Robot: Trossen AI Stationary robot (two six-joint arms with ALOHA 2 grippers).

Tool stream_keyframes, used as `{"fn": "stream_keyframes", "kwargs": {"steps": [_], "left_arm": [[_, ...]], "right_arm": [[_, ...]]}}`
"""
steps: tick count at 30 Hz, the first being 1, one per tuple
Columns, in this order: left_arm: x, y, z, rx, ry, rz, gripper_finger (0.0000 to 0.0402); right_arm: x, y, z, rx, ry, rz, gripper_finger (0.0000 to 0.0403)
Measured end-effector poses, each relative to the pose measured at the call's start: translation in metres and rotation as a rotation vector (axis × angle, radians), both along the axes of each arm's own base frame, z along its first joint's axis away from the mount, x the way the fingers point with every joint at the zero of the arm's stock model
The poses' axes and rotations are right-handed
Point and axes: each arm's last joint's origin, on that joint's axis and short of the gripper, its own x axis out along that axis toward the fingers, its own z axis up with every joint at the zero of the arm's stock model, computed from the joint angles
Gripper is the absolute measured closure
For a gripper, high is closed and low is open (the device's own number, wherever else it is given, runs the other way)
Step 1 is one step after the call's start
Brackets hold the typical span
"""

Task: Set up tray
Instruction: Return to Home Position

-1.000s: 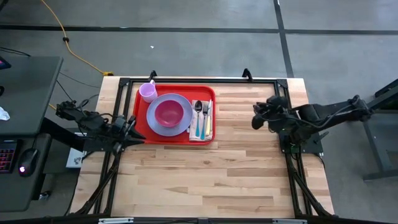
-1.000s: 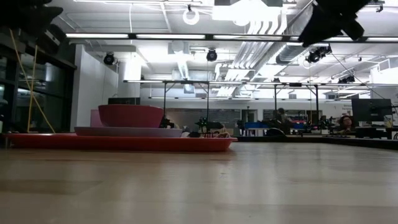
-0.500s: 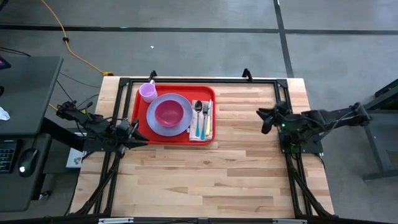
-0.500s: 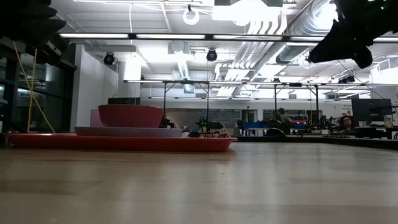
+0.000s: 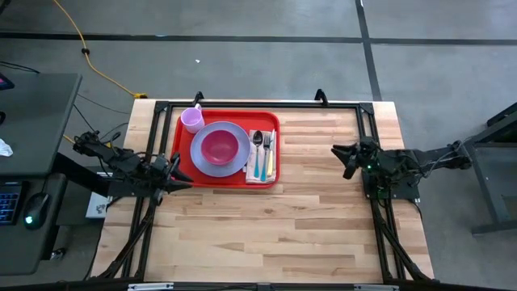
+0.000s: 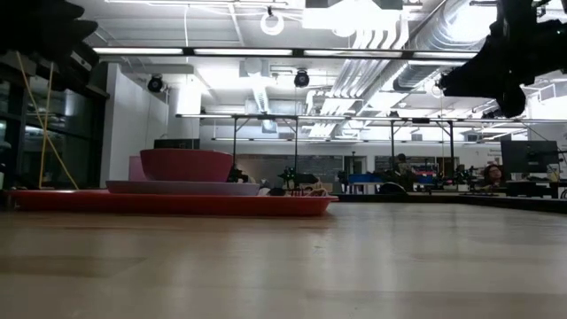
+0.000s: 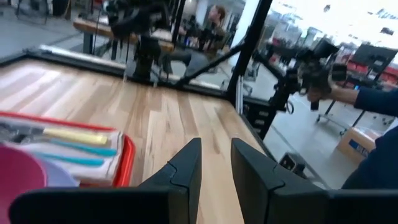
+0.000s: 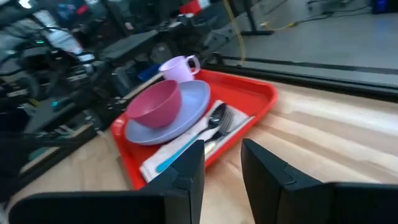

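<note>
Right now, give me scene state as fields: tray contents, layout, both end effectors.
tray: red, upper left of table in high view
plate: lavender, on tray
bowl: pink, on plate
mug: lavender, tray's upper-left corner
napkin: on tray, right of plate
cutlery: spoon, fork, knife side by side on napkin
left end effector: table's left edge, beside tray, open, empty
right end effector: near table's right edge, away from tray, open, empty

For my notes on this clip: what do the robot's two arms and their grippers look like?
The left arm and right arm are slim, black, jointed links with thin dark cables looping along them. The left gripper and right gripper each carry two flat, matte black fingers, broad at the base and narrowing to angled tips. No markings or labels show on them.
</note>
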Motion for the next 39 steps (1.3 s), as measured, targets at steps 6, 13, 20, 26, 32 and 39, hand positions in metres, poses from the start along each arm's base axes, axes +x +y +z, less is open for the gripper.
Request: {"fn": "stream_keyframes", "kwargs": {"steps": [6, 13, 20, 26, 32, 39], "left_arm": [[0.007, -0.004, -0.017, -0.008, -0.021, 0.000, 0.0284], [0.008, -0.005, -0.019, -0.014, -0.025, -0.011, 0.0284], [0.008, -0.004, -0.019, 0.018, -0.026, -0.002, 0.0284], [0.013, -0.007, -0.034, 0.016, -0.039, 0.001, 0.0284], [0.014, -0.007, -0.036, 0.024, -0.085, 0.000, 0.0284], [0.014, -0.008, -0.036, 0.048, -0.090, -0.007, 0.0284]], "right_arm": [[0.003, 0.002, -0.018, 0.027, -0.058, 0.059, 0.0320], [0.003, 0.002, -0.030, 0.032, -0.084, 0.063, 0.0320], [0.003, 0.002, -0.031, 0.008, -0.060, 0.074, 0.0320], [0.004, 0.004, -0.031, 0.003, -0.051, 0.153, 0.0320], [0.005, 0.005, -0.025, -0.080, -0.073, 0.199, 0.0320], [0.006, 0.008, -0.018, -0.181, -0.105, 0.297, 0.0320]]}}
